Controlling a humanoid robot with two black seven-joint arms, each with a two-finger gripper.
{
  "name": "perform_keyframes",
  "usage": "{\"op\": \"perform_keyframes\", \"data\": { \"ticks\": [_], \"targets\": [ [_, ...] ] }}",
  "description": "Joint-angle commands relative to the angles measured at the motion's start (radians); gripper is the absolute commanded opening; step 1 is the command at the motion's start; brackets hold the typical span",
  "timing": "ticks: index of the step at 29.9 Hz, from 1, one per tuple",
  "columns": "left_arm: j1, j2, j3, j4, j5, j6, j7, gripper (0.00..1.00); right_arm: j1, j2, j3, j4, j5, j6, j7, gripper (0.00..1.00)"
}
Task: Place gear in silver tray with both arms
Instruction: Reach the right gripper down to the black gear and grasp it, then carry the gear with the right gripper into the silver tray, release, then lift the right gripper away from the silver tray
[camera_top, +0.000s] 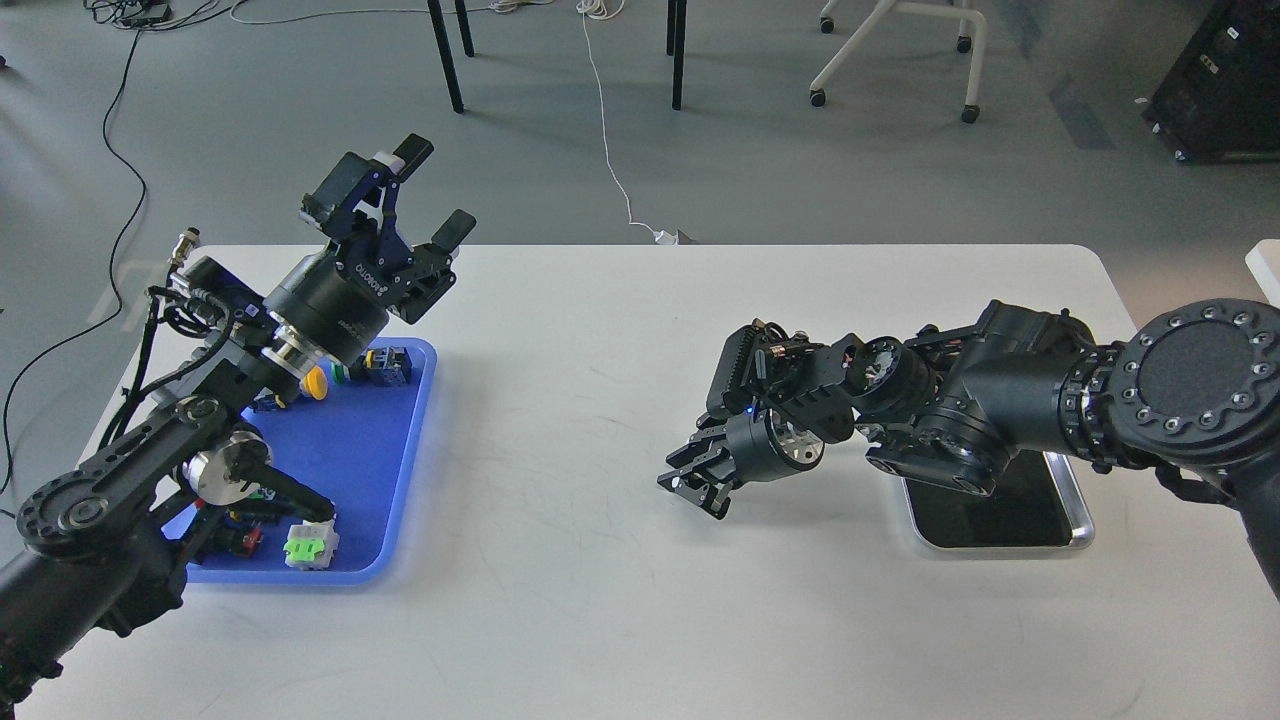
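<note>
Left tool (432, 190) upper left, spread, empty, above blue tray (400, 480). Right tool (695, 483) centre, state unclear. Silver tray (1080, 515) lower right, under right arm. Gear not identifiable. Risk: wrong part picked; arm blocking tray.

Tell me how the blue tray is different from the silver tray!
The blue tray is matte blue plastic; the silver tray is shiny metal with a dark, mirror-like bottom. The blue tray holds small colourful parts; the silver tray shows none in its visible part. The blue tray sits under the left arm, the silver tray under the right. Both are rounded rectangles with raised rims on the white table.
</note>
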Motion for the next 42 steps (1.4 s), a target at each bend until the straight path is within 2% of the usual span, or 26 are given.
{"op": "perform_keyframes", "data": {
  "ticks": [1, 10, 15, 22, 28, 35, 38, 40, 42],
  "targets": [
    [0.0, 0.0, 0.0, 0.0, 0.0, 0.0, 0.0, 0.98, 0.008, -0.005, 0.0, 0.004, 0.001, 0.0, 0.0, 0.18],
    [0.0, 0.0, 0.0, 0.0, 0.0, 0.0, 0.0, 0.98, 0.067, -0.046, 0.006, 0.018, 0.009, -0.004, 0.0, 0.18],
    [0.0, 0.0, 0.0, -0.005, 0.0, 0.0, 0.0, 0.98, 0.154, -0.165, 0.008, 0.079, 0.008, -0.006, 0.0, 0.18],
    [-0.002, 0.0, 0.0, -0.014, 0.0, 0.0, 0.0, 0.98, 0.197, -0.418, 0.001, 0.183, -0.053, 0.0, 0.0, 0.18],
    [0.0, -0.005, 0.003, -0.012, 0.0, 0.0, 0.0, 0.98, 0.101, -0.593, -0.002, 0.188, -0.129, 0.0, 0.0, 0.19],
    [0.0, -0.006, 0.005, -0.021, 0.0, 0.0, 0.0, 0.98, -0.014, -0.655, 0.003, 0.182, -0.129, -0.009, 0.0, 0.22],
    [0.0, -0.006, 0.005, -0.031, 0.0, 0.0, 0.0, 0.98, -0.039, -0.655, 0.009, 0.176, -0.129, -0.026, 0.0, 0.26],
    [0.0, -0.006, 0.005, -0.031, 0.0, 0.001, 0.0, 0.98, -0.041, -0.655, 0.015, 0.177, -0.129, -0.034, 0.0, 0.38],
    [0.0, -0.006, 0.005, -0.031, 0.0, 0.003, 0.0, 0.98, -0.041, -0.655, 0.024, 0.179, -0.129, -0.034, 0.0, 0.56]
  ]
}}
